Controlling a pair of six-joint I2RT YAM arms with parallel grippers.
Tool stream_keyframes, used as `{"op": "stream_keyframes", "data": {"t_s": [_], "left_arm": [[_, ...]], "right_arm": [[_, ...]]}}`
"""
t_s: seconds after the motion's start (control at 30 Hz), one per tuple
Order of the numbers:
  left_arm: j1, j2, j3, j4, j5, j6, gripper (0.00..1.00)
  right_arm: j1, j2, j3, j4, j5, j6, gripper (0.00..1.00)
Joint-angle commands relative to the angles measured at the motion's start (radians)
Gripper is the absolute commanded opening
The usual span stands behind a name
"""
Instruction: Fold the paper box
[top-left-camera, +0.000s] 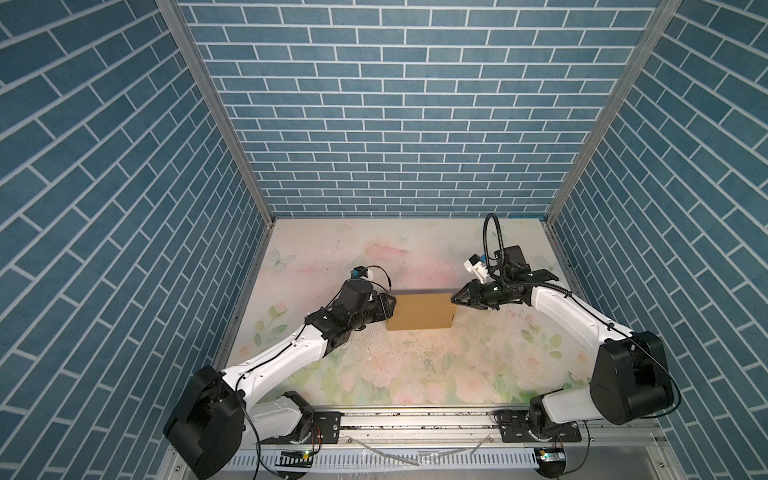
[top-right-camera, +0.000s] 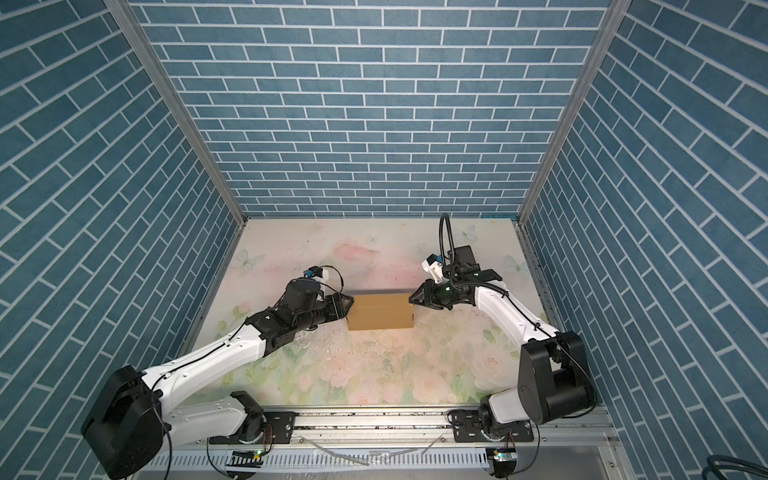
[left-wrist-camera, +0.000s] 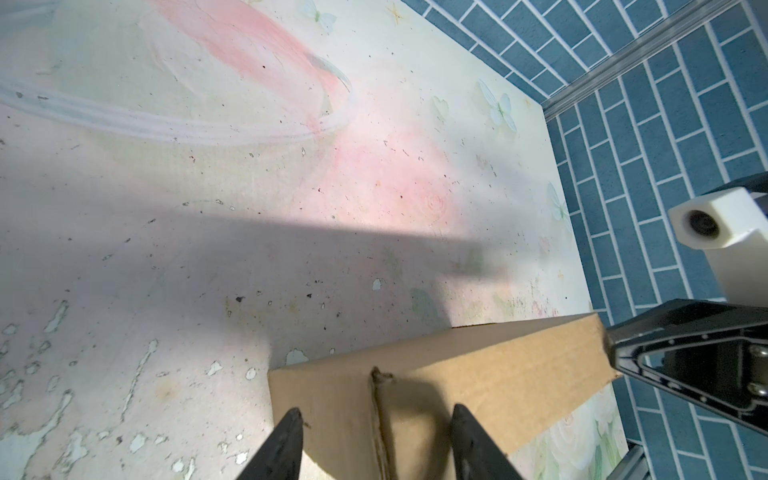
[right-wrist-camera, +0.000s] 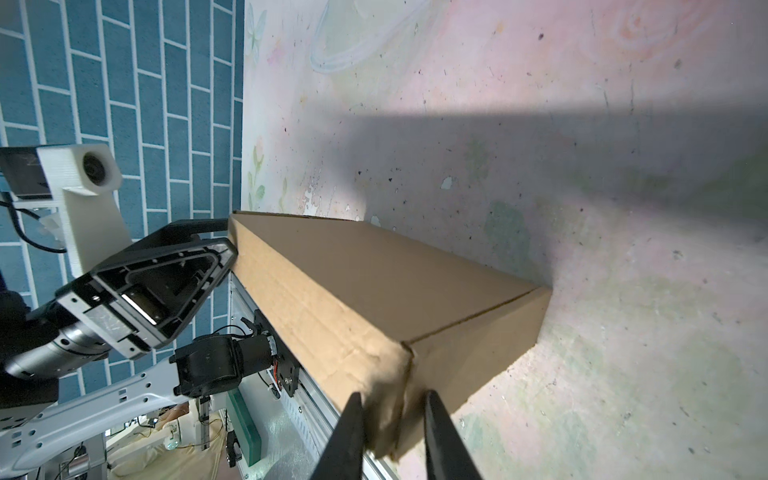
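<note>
- Your left gripper (left-wrist-camera: 376, 411) is part shut: its two black fingers (left-wrist-camera: 291, 436) hold one end of the plain brown corrugated cardboard paper box (left-wrist-camera: 478, 374).
- Your right gripper (right-wrist-camera: 392, 399) has its jaws close together around the crumpled corner at the opposite end. Cardboard fills the gap between them, so it pinches the paper box (right-wrist-camera: 374, 282) there.
- In both top views you find the paper box (top-left-camera: 419, 316) (top-right-camera: 380, 316) just below the middle of the frame. It is folded into a closed rectangular shape with its long side running left to right.
- It sits on the pale floral-printed tabletop (top-left-camera: 415, 374), between the two grippers.
- In a top view your left gripper (top-left-camera: 388, 309) meets the left edge of the box, and your right gripper (top-left-camera: 455, 300) meets its upper right corner.
- A fold line runs along the length of the box near its far edge, and a dark shadow lies on the tabletop just behind it.
- Your two white-and-black arms reach in from the lower left and lower right of the frame.
- Each wrist view catches the other arm's white camera housing (left-wrist-camera: 706, 224) (right-wrist-camera: 91, 170) beyond the far end of the box.
- The tabletop around the box is speckled and scuffed, with flaked patches in the print.
- Blue brick-pattern walls (top-left-camera: 374, 104) close the scene at the left, the back and the right.
</note>
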Motion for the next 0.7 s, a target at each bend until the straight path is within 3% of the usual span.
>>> {"op": "stream_keyframes", "data": {"t_s": [0.0,0.27,0.67], "left_arm": [[0.001,0.032,-0.061,-0.184,-0.016,0.026,0.57],[0.002,0.046,-0.063,-0.183,-0.013,0.026,0.57],[0.013,-0.024,0.018,-0.278,0.009,0.046,0.63]], "right_arm": [[0.002,0.014,-0.053,0.010,0.007,0.001,0.24],[-0.001,0.020,-0.102,0.044,0.009,0.002,0.17],[-0.001,0.014,-0.107,0.049,0.008,0.002,0.16]]}}
